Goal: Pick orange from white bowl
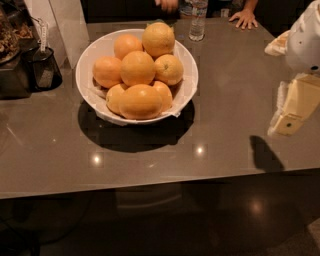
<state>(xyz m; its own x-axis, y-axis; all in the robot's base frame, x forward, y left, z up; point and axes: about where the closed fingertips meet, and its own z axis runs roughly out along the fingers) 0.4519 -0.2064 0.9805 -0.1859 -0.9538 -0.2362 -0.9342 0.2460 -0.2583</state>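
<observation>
We see the bowl point(186, 89) in the upper left-centre of the frame, resting on a glossy grey table point(225, 105) and throwing a dark shadow toward the lower edge. It holds a heap of oranges point(137, 68); we count eight. One orange point(158, 39) sits highest, at the back of the heap, toward the top of the frame. A large one point(140, 101) lies at the front against the near wall. The rest are packed between them, touching one another.

The gripper point(292, 112) hangs at the right edge of the frame, about level with the front of the bowl and well apart from it. It is above the table rather than over the bowl. Its cream-coloured end points down and to the left, below a rounded white arm part point(305, 40). It is wide open, and it holds nothing that we can see. Its shadow point(264, 154) falls on the table below it, near the front edge.

A clear bottle point(198, 20) stands just behind the bowl at the top of the frame. A hand point(245, 19) rests flat on the table to the right of the bottle. A second hand point(167, 5) shows at the top edge. Dark containers point(45, 67) stand at the upper left.
</observation>
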